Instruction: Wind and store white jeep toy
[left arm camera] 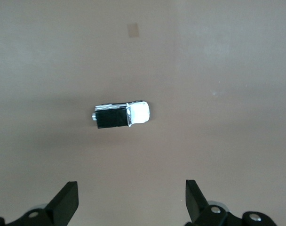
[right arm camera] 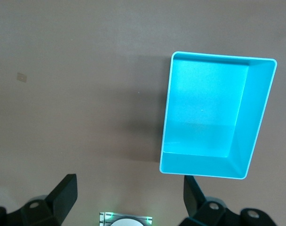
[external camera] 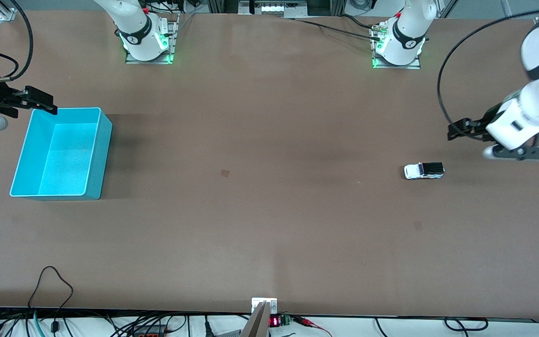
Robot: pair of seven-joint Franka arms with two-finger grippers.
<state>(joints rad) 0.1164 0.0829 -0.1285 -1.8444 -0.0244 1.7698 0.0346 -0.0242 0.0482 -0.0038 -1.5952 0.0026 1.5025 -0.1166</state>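
The white jeep toy (external camera: 424, 171) is sitting on its wheels on the brown desk (external camera: 269, 224), toward the left arm's end, well apart from everything else. Its white hood is pointing toward the right arm's end of the desk and its black rear top is facing the nearer desk end. The left end effector (external camera: 456, 129) is hanging in the air over bare desk just beside the toy, not touching it, and its two dark fingers (left arm camera: 67, 200) are standing wide apart with nothing between them; in the left wrist view the jeep (left arm camera: 122, 115) is lying out ahead of the spread fingertips, clear of both. At the right arm's end of the desk, the turquoise bin (external camera: 98, 154) is resting upright with its opening facing up, and nothing is showing inside it. The right end effector (external camera: 40, 100) is hovering at the bin's corner farthest from the front camera, well above the rim, with its fingers (right arm camera: 65, 195) also spread wide and gripping nothing. From the right wrist view, the bin (right arm camera: 256, 117) is lying ahead of that end effector with its pale floor in plain sight. A small tan patch (external camera: 225, 173) is lying flat on the desk between the bin and the toy, and loose cables (external camera: 54, 285) are trailing over the desk edge nearest the front camera.
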